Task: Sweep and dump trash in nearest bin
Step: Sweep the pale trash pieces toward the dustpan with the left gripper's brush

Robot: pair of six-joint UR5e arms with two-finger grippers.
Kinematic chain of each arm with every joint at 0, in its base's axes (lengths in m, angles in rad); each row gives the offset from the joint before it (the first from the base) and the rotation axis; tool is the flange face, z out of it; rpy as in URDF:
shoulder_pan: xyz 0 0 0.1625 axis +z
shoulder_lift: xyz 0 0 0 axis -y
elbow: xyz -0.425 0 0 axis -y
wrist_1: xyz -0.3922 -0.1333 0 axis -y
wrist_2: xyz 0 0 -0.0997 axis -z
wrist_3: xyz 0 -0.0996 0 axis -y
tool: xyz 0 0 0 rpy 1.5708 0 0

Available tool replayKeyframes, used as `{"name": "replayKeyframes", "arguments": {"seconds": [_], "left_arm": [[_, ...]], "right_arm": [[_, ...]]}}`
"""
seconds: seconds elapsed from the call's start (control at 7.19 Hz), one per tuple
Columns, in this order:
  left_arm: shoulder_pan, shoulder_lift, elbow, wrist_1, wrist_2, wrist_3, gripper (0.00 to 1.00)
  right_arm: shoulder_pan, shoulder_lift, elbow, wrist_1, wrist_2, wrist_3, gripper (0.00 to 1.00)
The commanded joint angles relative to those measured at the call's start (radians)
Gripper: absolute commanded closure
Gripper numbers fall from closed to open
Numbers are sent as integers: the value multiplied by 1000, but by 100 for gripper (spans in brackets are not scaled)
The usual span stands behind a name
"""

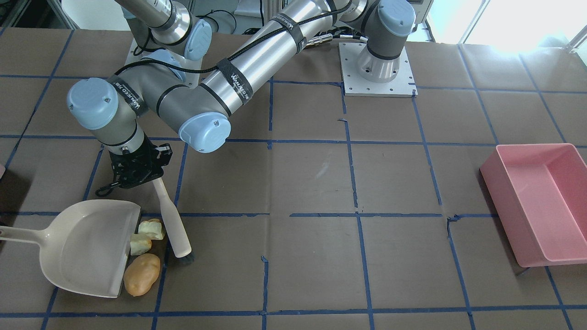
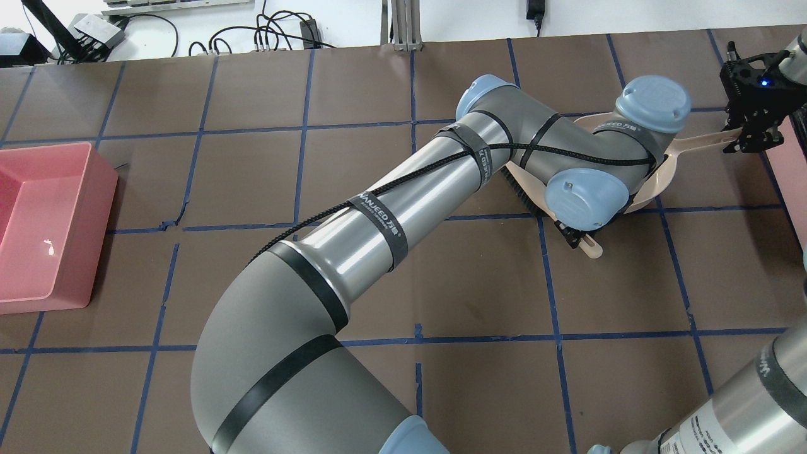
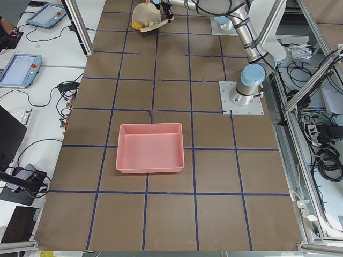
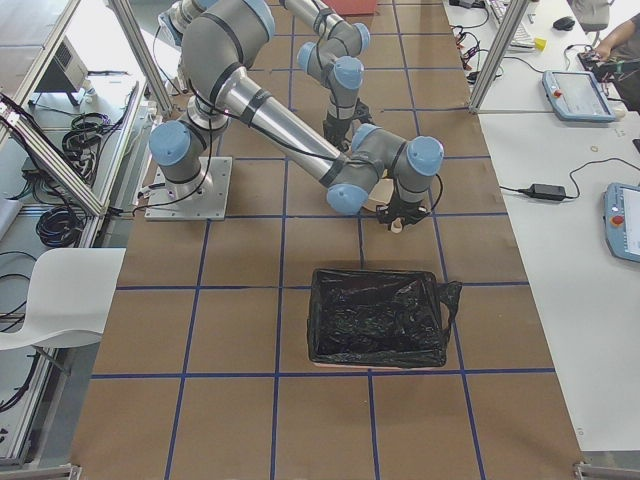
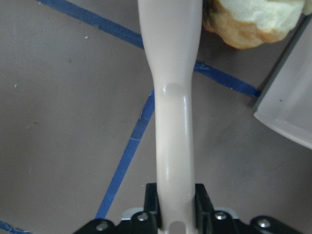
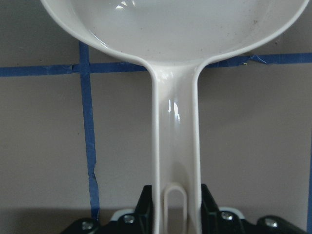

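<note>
The trash lies at the open mouth of a cream dustpan: an orange-brown potato-shaped piece and two pale yellow chunks. A cream hand brush stands just beside them, bristles down on the table. My left gripper has reached across and is shut on the brush handle. One pale chunk shows past the handle in the left wrist view. My right gripper is shut on the dustpan handle. The dustpan bowl holds nothing.
A pink bin sits far off at the table's other end. A bin lined with a black bag stands close to the dustpan side, past my right gripper. My left arm spans the table's middle.
</note>
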Motion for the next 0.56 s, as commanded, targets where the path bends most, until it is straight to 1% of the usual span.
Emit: {"name": "replayKeyframes", "arguments": {"seconds": [0.0, 0.42], "left_arm": [[-1, -18, 23, 3, 6, 65, 100], [-17, -54, 45, 14, 4, 201, 100]], "right_arm": [[0, 0, 1, -1, 2, 1, 100], [0, 0, 1, 0, 2, 12, 100]]}}
